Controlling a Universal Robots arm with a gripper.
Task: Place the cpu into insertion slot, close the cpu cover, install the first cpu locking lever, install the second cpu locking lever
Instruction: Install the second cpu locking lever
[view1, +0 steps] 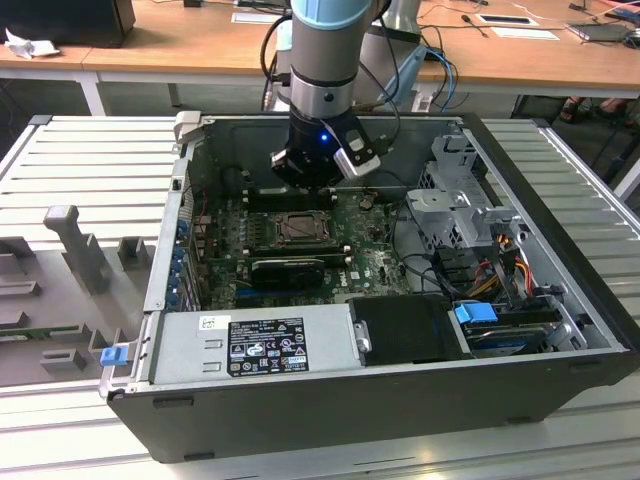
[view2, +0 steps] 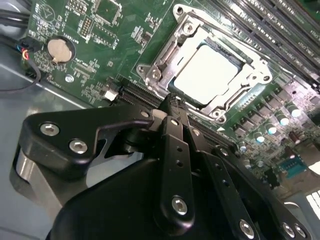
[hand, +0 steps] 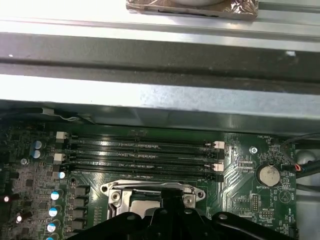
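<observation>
The cpu, a flat silver-grey square, lies in the insertion slot in the middle of the green motherboard. The cpu cover, a metal frame plate with a square opening, lies down flat around the chip. My gripper hangs just over the socket's edge with its two black fingers pressed together and nothing between them. I cannot tell whether the tips touch the frame. In the first wrist view the gripper stands in front of the cover. In the exterior view the gripper sits low inside the case.
Long memory slots run beside the socket. A coin battery sits on the board. The power supply, drive cage and cables crowd the open case. Grey fixtures stand on the exterior view's left.
</observation>
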